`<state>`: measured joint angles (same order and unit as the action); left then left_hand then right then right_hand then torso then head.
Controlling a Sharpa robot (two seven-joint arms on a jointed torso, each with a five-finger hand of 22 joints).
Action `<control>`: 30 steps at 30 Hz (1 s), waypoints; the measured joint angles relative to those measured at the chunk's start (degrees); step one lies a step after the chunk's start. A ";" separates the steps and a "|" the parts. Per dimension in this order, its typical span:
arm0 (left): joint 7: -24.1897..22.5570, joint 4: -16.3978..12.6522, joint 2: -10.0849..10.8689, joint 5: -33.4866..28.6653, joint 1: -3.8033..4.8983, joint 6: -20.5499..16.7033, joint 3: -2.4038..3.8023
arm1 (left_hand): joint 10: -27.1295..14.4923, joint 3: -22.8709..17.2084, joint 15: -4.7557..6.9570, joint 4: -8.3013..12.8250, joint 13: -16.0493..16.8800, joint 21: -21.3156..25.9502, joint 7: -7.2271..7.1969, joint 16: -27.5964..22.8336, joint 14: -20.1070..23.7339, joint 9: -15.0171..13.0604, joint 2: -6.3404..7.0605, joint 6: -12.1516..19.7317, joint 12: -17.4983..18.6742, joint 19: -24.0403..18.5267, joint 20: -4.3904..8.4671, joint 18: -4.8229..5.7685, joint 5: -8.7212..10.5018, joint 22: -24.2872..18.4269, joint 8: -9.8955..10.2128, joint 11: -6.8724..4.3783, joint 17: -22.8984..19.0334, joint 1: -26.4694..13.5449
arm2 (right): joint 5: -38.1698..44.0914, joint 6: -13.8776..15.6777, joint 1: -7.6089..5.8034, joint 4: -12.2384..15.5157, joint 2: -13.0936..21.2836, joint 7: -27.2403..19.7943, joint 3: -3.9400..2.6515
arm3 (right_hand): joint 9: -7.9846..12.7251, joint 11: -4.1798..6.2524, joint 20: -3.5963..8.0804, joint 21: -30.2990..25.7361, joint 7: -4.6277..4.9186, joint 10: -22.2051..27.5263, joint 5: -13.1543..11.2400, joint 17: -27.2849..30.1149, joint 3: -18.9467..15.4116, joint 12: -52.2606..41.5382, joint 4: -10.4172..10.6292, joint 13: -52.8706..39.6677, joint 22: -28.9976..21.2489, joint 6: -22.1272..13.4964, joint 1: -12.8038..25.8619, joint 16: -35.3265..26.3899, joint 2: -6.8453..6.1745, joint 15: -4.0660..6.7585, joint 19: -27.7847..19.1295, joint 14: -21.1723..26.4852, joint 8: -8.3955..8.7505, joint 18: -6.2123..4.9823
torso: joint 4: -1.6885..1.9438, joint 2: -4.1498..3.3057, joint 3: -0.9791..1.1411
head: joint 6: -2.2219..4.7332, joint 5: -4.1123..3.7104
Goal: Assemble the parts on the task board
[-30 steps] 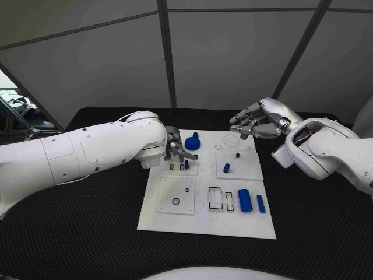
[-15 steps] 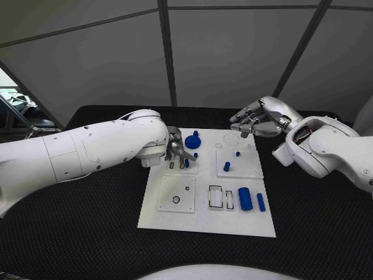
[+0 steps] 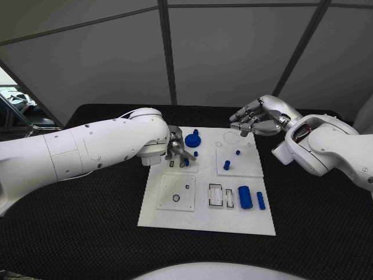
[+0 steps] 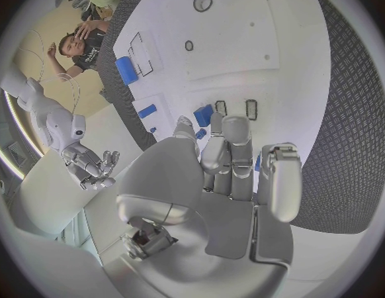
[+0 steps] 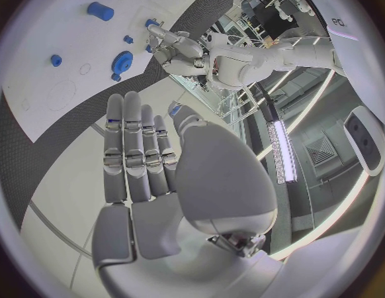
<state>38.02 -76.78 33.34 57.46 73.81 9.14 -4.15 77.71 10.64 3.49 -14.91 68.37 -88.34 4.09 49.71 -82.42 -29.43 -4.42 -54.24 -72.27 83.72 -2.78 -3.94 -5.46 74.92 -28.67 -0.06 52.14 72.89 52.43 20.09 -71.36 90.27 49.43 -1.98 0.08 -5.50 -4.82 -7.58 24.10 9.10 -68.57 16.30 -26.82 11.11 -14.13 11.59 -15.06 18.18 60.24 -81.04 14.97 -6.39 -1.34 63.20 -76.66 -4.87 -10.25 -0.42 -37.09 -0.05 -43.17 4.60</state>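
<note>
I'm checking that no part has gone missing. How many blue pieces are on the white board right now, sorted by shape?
gear: 1
cylinders lying flat: 2 (thick cylinder, slim cylinder)
small pegs: at least 5
Total: at least 8 blue pieces that I can make out. The left hand hangs over the pegs beside the gear and may hide more.

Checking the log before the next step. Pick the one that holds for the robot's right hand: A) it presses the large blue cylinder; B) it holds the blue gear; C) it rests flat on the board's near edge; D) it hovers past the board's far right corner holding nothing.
D: the right hand hangs beyond the far right corner of the task board, its fingers holding nothing.
</note>
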 measured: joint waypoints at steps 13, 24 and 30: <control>-0.05 0.16 -0.38 0.02 0.00 0.74 0.00 | -0.22 -3.13 -0.11 2.48 0.08 0.00 -0.40 -0.23 0.10 -0.90 -1.63 0.62 0.30 0.03 0.03 -0.03 0.00 0.00 0.00 -0.19 0.31 4.24 | 0.13 -0.23 0.00 -0.05 -0.12 0.19 0.00 | 0.00 0.00 0.00 -0.22 0.00 0.00 0.31 -0.10 0.00 0.00 0.00 0.12 -0.07 0.00 0.00 -0.22 0.00 0.00 0.00 0.00 0.00 0.00 | 0.00 -0.01 0.01 | -0.08 0.05; -0.70 0.11 -0.32 -0.21 0.15 0.92 0.08 | -0.91 -11.28 0.40 4.89 0.03 0.00 -0.56 -0.66 -0.02 -1.28 -2.07 1.29 0.83 0.42 0.42 -0.03 -0.22 0.00 0.28 -0.49 0.70 8.11 | 0.18 -0.52 0.00 -0.11 -0.25 0.30 0.00 | 0.00 0.00 0.00 -0.47 0.00 0.00 1.51 -0.25 0.38 0.00 -0.38 0.33 -0.31 0.00 0.00 -0.50 0.00 0.00 0.00 0.00 0.00 0.00 | 0.00 -0.02 -0.01 | -0.30 0.03; -1.43 -0.48 0.42 -1.42 0.10 0.61 0.02 | -0.86 -21.23 0.50 0.28 -0.53 0.00 -0.30 -0.94 -0.12 -3.85 1.29 2.19 1.76 0.20 0.63 -0.02 -0.20 0.00 -0.71 -0.54 1.12 8.75 | 0.20 -0.73 0.00 -0.19 -0.31 0.38 0.00 | 0.00 0.00 0.00 -0.47 0.00 0.00 1.51 -0.25 0.38 0.00 -0.38 0.39 -0.37 0.00 0.00 -0.50 0.00 0.00 0.00 0.00 0.00 0.00 | 0.02 -0.02 -0.01 | -0.16 -0.02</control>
<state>36.59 -77.26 33.76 56.04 73.90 9.75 -4.13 76.85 -10.59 3.99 -14.63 67.83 -88.33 3.79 48.77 -82.54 -33.28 -3.13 -52.05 -70.50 83.93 -2.15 -3.96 -5.66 74.92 -29.38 -0.61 53.26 81.64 52.63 19.35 -71.36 90.08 49.12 -1.61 0.08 -5.50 -4.82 -7.58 23.63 9.10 -68.57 17.81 -27.07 11.49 -14.13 11.21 -14.67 17.81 60.24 -81.04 14.47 -6.39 -1.34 63.20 -76.66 -4.87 -10.25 -0.40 -37.11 -0.07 -43.33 4.58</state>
